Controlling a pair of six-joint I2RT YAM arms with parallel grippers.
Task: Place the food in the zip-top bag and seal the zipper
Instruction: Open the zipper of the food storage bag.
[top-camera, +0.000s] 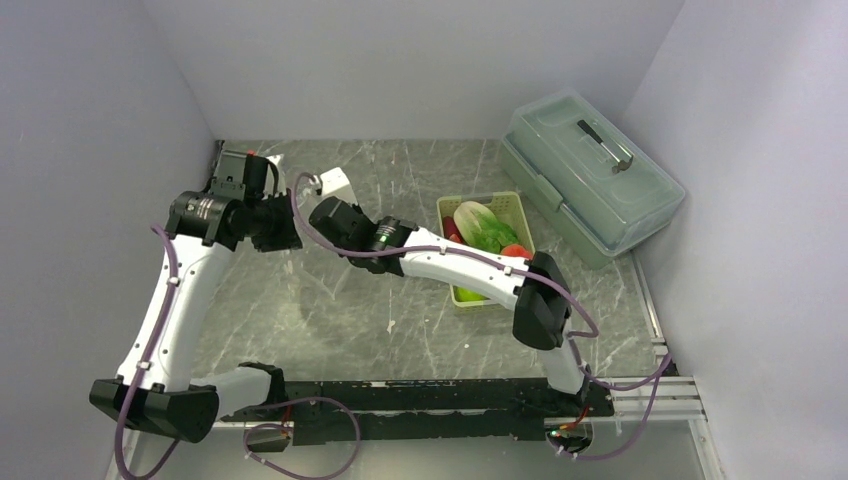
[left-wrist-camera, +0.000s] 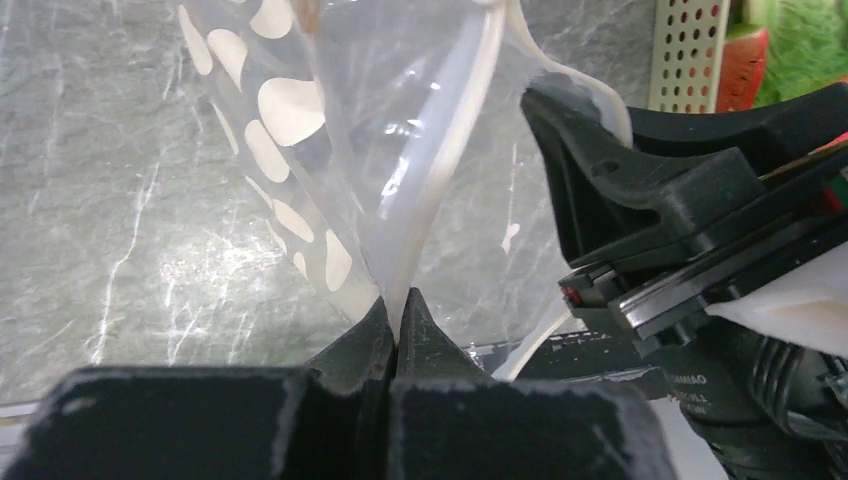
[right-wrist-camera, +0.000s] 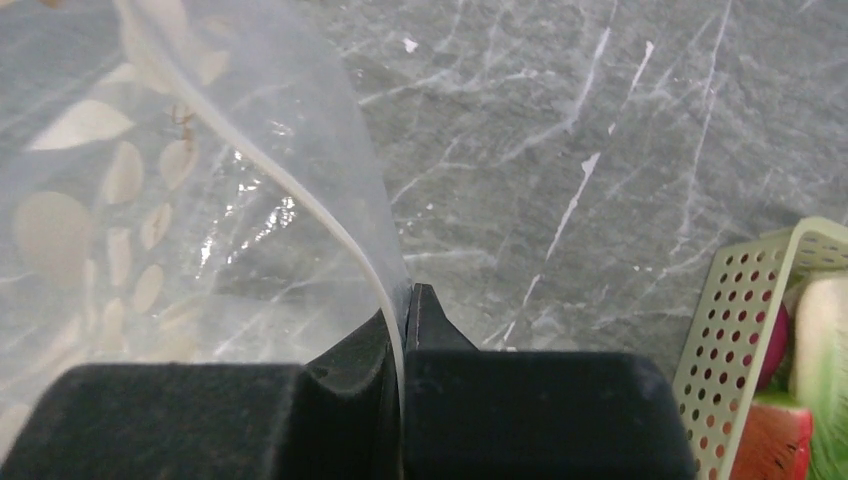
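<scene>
The zip-top bag (left-wrist-camera: 300, 150) is a clear pouch with pale spots, held up over the table between both grippers. My left gripper (left-wrist-camera: 397, 312) is shut on the whitish zipper (left-wrist-camera: 440, 180) strip at the bag's mouth. My right gripper (right-wrist-camera: 405, 305) is shut on the bag's (right-wrist-camera: 150, 200) mouth edge, with the zipper (right-wrist-camera: 330, 225) curving into its jaws. In the top view the left gripper (top-camera: 285, 232) and right gripper (top-camera: 318, 212) meet at the back left. The food lies in the pale green basket (top-camera: 522, 205): lettuce (top-camera: 482, 228), a red piece (top-camera: 515, 250) and a green ball (top-camera: 468, 294).
A large translucent lidded box (top-camera: 590, 175) stands at the back right beside the basket. The right arm's forearm (top-camera: 470, 268) crosses over the basket's near end. Grey walls close in the marble table (top-camera: 330, 320) on three sides.
</scene>
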